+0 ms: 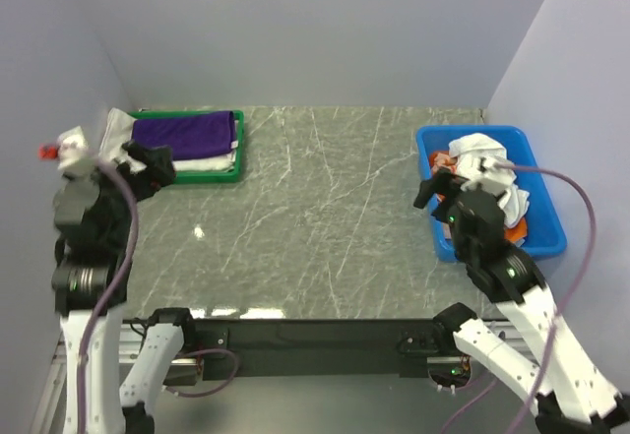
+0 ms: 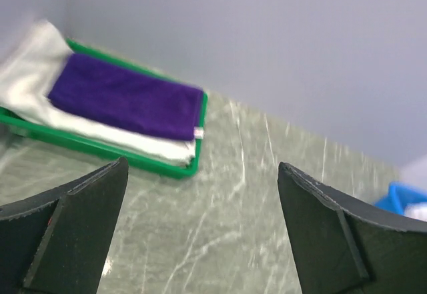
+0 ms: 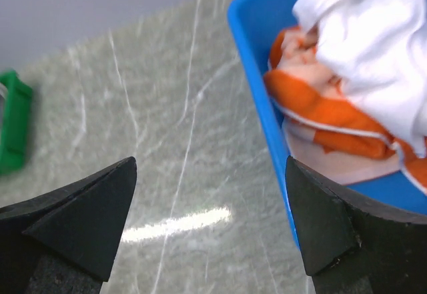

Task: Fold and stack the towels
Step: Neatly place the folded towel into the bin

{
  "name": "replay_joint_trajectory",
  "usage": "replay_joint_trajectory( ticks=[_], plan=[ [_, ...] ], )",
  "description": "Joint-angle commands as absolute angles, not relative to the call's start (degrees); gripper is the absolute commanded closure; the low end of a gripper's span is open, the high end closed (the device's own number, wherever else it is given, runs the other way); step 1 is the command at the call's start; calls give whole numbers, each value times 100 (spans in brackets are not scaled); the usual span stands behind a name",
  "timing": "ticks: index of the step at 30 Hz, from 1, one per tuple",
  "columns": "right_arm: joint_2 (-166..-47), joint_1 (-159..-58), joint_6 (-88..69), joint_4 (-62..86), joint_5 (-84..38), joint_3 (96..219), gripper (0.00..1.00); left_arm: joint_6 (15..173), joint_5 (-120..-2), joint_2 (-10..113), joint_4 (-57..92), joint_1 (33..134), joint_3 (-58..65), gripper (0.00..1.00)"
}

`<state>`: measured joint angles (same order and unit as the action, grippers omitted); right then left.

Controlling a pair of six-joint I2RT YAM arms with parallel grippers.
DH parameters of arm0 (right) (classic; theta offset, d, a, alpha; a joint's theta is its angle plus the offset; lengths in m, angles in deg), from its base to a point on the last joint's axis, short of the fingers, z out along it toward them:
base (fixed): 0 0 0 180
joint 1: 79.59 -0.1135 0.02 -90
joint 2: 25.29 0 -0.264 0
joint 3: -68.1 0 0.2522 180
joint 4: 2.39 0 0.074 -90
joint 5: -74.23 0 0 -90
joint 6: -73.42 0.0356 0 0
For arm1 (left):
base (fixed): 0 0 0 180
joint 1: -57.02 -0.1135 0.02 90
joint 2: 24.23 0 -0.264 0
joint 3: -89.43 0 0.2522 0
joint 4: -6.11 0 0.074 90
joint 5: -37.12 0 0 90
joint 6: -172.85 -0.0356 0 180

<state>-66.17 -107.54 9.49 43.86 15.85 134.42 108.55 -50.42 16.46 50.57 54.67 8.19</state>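
A folded purple towel lies on top of folded white towels in the green tray at the back left. In the blue bin on the right, a crumpled white towel sits over an orange towel and a salmon-pink one. My left gripper hangs open and empty just in front of the tray. My right gripper is open and empty above the bin's left wall.
The marbled grey table stretches between tray and bin. Walls stand close at the back and on both sides. A black bar runs along the near edge between the arm bases.
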Motion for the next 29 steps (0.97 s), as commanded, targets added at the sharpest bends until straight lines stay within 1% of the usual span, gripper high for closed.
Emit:
replay_joint_trajectory(
  ticks=[1,3,6,8,11,12,14,19,23,29],
  plan=[
    [-5767,-10737,742,3897,2070,13056,2,11053,-3990,937,5476,5553,1097,1],
    [-5170,-10737,497,3556,1957,12715,2,11124,-3760,410,5783,5553,1334,1],
    [-4536,-10737,382,3203,1965,12283,2,11256,-3040,22,5986,5579,1764,1],
    [-4340,-10737,294,3045,1956,12098,2,11396,-2636,-111,5952,5632,1950,1],
    [-4216,-10728,170,3026,1982,12036,2,11589,-2791,-217,5653,5658,2599,1],
    [-4234,-10737,153,3035,2000,12027,2,11677,-2870,-295,5400,5798,2975,1],
    [-4260,-10737,144,3070,2018,12018,2,11774,-2906,-392,5196,5904,3312,1],
    [-4208,-10737,83,2983,1921,11887,2,11625,-2547,-507,5151,6027,3330,1],
    [-4278,-10737,38,2973,1895,11869,2,11643,-2792,-542,5029,6089,3392,1],
    [-4190,-10737,12,2904,1860,11816,2,11616,-2695,-595,4993,6142,3419,1]
  ],
)
